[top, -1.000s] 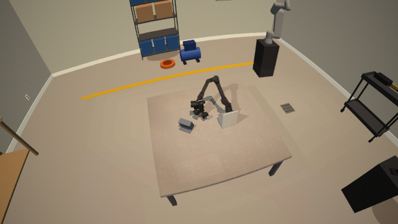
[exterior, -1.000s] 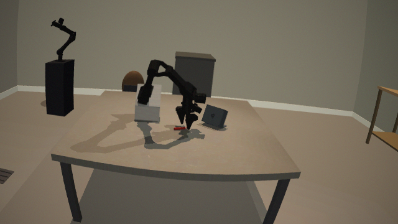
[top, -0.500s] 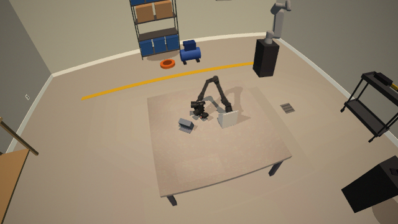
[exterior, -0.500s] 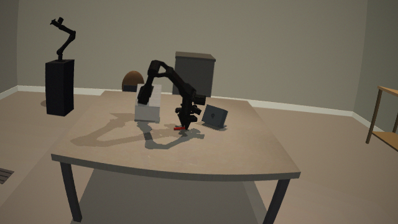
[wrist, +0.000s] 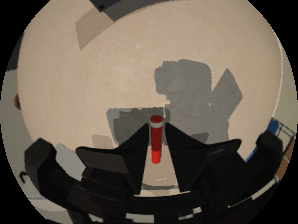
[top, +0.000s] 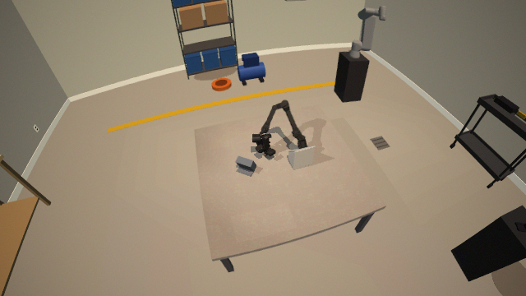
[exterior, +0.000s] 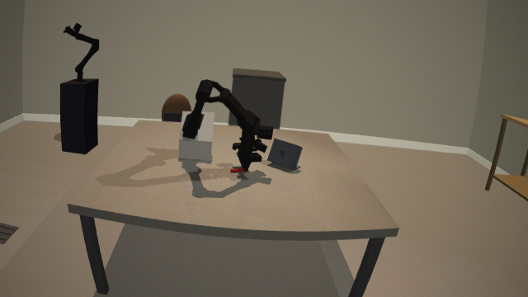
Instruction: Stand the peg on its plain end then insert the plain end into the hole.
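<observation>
Beige bench (top: 288,205) (exterior: 247,206) (wrist: 100,65) carrying grey holed panel (top: 246,163) (exterior: 286,154) (wrist: 131,7) and white block (top: 302,159) (exterior: 195,150), gripper (top: 269,152) (exterior: 246,168) (wrist: 156,125) narrowly flanking red peg (exterior: 236,170) (wrist: 156,142), firm holding not being clear.

I am looking into a workshop or robotics lab: in the top view, a shelf rack (top: 234,43) of bins and boxes at upper left, beside a blue air compressor (top: 251,71); yellow floor tape (top: 222,103) across the upper half; a second robot arm (top: 368,33) (exterior: 88,51) on a black pedestal (top: 350,78) (exterior: 78,117), upper right.
</observation>
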You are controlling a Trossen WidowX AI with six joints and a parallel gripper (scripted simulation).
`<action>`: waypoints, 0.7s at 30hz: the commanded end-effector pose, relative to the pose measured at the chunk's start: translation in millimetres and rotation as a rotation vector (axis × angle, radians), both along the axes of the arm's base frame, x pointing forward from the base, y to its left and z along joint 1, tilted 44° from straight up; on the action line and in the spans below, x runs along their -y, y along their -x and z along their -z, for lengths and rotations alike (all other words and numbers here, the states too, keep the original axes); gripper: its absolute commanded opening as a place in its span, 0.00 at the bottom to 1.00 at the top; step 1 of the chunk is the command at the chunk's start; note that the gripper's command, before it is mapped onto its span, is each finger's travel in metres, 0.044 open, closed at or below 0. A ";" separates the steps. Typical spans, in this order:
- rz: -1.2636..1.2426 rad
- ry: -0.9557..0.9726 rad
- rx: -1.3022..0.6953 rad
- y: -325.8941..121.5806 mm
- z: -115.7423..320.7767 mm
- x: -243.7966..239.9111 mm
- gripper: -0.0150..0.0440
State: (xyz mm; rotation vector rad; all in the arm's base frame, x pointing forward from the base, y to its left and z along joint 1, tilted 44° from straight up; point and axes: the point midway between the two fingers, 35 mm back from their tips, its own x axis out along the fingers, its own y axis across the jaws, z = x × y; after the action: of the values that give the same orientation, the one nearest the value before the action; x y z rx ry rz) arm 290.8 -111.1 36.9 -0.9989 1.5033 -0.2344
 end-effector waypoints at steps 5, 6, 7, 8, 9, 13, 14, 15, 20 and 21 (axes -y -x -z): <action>-0.003 -0.004 -0.003 0.0 0.7 -0.2 0.34; -0.003 -0.004 -0.003 0.0 0.7 -0.2 0.34; -0.003 -0.004 -0.003 0.0 0.7 -0.2 0.34; -0.003 -0.004 -0.003 0.0 0.7 -0.2 0.34; -0.003 -0.004 -0.003 0.0 0.7 -0.2 0.34; -0.016 -0.011 0.013 0.9 -1.1 -0.8 0.34; -0.022 -0.015 0.019 1.3 -1.7 -1.1 0.34; -0.028 -0.019 0.025 1.7 -2.3 -1.3 0.34; -0.057 -0.038 0.051 3.6 -4.7 -2.6 0.34; -0.063 -0.042 0.057 4.0 -5.2 -2.8 0.34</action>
State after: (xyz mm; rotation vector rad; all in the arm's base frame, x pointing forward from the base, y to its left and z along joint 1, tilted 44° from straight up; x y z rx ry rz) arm 288.5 -108.7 41.1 -0.9983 1.4394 -0.2016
